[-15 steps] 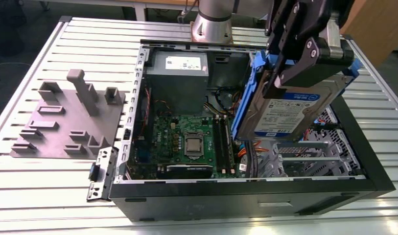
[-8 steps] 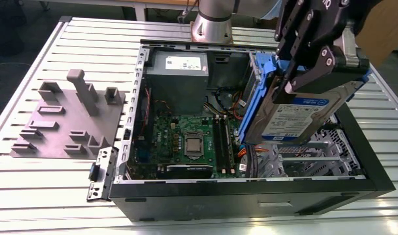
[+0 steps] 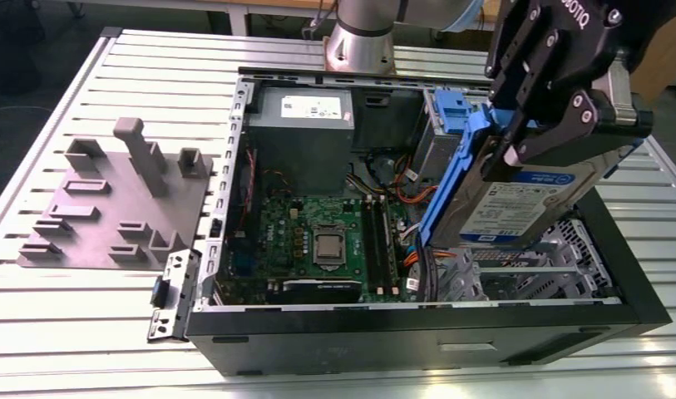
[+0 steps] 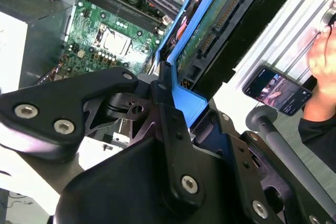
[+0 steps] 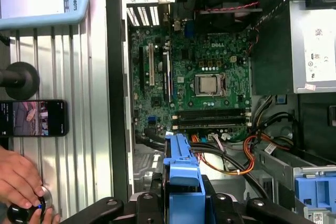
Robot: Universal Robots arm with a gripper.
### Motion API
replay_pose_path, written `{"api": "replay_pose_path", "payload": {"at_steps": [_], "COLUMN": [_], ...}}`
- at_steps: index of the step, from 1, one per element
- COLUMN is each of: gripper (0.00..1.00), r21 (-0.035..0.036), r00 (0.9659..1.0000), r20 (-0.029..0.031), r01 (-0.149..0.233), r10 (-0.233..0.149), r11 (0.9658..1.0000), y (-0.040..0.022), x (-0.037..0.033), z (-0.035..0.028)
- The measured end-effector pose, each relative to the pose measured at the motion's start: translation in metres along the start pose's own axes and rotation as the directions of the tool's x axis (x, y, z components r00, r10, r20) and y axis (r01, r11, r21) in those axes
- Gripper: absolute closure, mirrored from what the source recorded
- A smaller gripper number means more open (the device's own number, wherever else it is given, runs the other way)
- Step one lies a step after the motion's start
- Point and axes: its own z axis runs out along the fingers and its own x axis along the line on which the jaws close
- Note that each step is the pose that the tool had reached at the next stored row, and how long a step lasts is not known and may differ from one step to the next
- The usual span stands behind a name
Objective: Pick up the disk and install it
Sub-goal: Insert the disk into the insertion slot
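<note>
We see the gripper (image 3: pixel 530 140), jaws clamped on the tilted disk (image 3: pixel 526 212) over the case (image 3: pixel 426 324); its top edge is hidden.

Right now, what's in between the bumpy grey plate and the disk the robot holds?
In the exterior view, the computer case's wall and the green motherboard lie between the grey plate and the disk, which the gripper grips.
</note>
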Motion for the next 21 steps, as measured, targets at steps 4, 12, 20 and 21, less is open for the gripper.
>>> {"api": "replay_pose_path", "payload": {"at_steps": [4, 12, 20, 21], "gripper": [0.64, 0.64, 0.64, 0.64], "r21": [-0.0001, 0.0000, 0.0000, 0.0000], "r00": [1.0000, 1.0000, 1.0000, 1.0000], "r20": [-0.0003, -0.0001, -0.0001, -0.0002], "r01": [0.000, 0.000, 0.000, 0.000], "r10": [0.000, 0.000, 0.000, 0.000], "r11": [1.0000, 1.0000, 1.0000, 1.0000], "y": [-0.0034, -0.0061, -0.0214, -0.0232], "x": [-0.0001, -0.0001, -0.0005, -0.0002], "z": [0.0006, 0.0019, 0.0047, 0.0051]}}
